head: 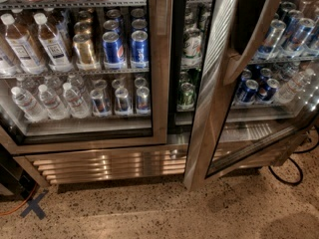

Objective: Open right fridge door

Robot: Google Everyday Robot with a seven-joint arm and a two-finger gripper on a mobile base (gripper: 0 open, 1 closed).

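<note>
Camera view, item one: the fridge (pixel 174 139), a two-door steel drinks cooler that you see from above and in front, with a louvred grille (pixel 109 166) along its base. Item two: the right fridge door (pixel 209 108), standing ajar, its free edge swung out from the cabinet and its lower corner hanging over the speckled floor (pixel 149 208). You can note a wide brushed-steel frame, a ribbed strip on the inner edge, a dark gasket line around a clear glass pane, and a curved steel handle (pixel 259 36) on the outer face. Blue cans (pixel 254 86) on the wire shelves show through the pane. In the gap between the two doors you see green cans (pixel 187 93) on the open shelves. Item three: the left door (pixel 160 59), closed, with water bottles (pixel 50 101) and blue cans (pixel 124 46) behind its glass. Item four: the gripper lies outside this view, touching nothing you can see, and you cannot tell its state. Sundries: a blue tape cross (pixel 33 210) on the floor at lower left, and a black cable (pixel 294 168) looped on the floor by the right side of the cooler.
</note>
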